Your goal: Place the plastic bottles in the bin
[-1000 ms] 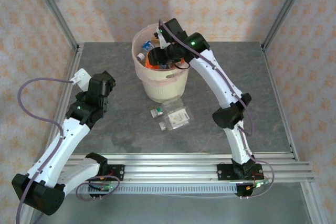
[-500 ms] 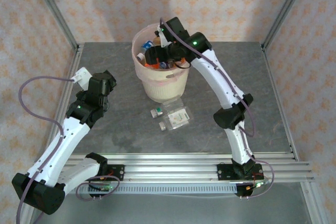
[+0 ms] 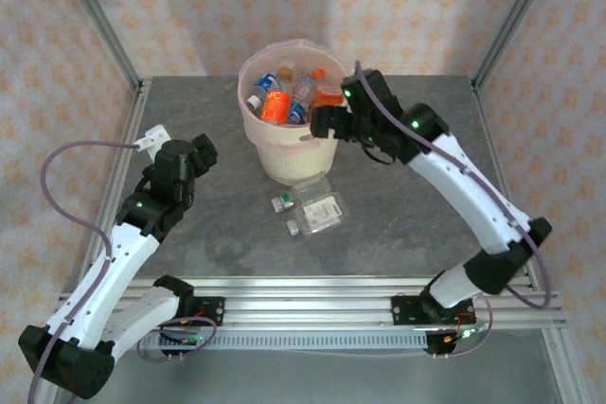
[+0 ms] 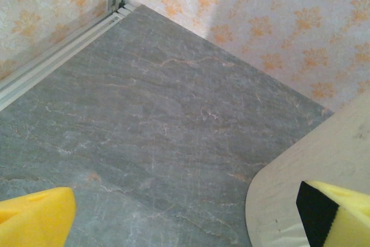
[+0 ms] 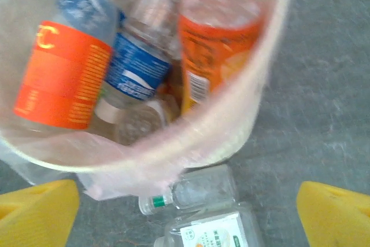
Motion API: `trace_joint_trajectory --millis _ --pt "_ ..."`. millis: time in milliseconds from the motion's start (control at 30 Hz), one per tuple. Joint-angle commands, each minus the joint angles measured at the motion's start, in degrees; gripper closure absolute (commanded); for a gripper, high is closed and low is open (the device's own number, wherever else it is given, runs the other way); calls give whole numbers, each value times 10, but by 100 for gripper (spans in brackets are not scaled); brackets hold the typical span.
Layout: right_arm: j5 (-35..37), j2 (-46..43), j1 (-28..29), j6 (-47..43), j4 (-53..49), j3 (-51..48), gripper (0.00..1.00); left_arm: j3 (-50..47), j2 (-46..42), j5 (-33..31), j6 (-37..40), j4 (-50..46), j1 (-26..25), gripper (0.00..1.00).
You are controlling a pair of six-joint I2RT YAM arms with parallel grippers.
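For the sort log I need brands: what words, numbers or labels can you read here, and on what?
"C": one large letter, apparently, on the orange-labelled bottle in the bin; its other print is blurred.
Blue-labelled bottle: print blurred, unreadable.
Barcode bottle, orange label: bars and print blurred.
White-labelled bottle outside the bin: print too small to read.

1. You are viewing a cream bin (image 3: 284,163) carrying a translucent pink liner (image 5: 173,160).
2. You are seeing an orange-labelled bottle (image 5: 60,73) and a blue-labelled bottle (image 5: 136,67).
3. You are facing a grey veined table (image 4: 162,114) and cream walls (image 4: 260,21) bearing orange floral print.
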Motion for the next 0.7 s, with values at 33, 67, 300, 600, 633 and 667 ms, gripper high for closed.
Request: trace_joint_trajectory --millis 33,67,300,600,633,667 --pt "58 -91 0 126 66 -145 1 -29 -13 15 5 -7 6 0" --pt "58 -105 0 146 71 -175 1 -34 -15 18 1 -9 7 0" --pt "61 -152 48 286 97 -348 1 -83 -19 70 -30 -13 6 0" --pt "87 -54 171 290 75 -342 1 -108 -25 71 -59 -22 6 0" --pt "90 -39 179 289 72 -337 1 -108 -27 67 -62 -23 7 0" --pt "94 -21 189 287 71 -333 1 -109 -29 63 -64 -25 7 0"
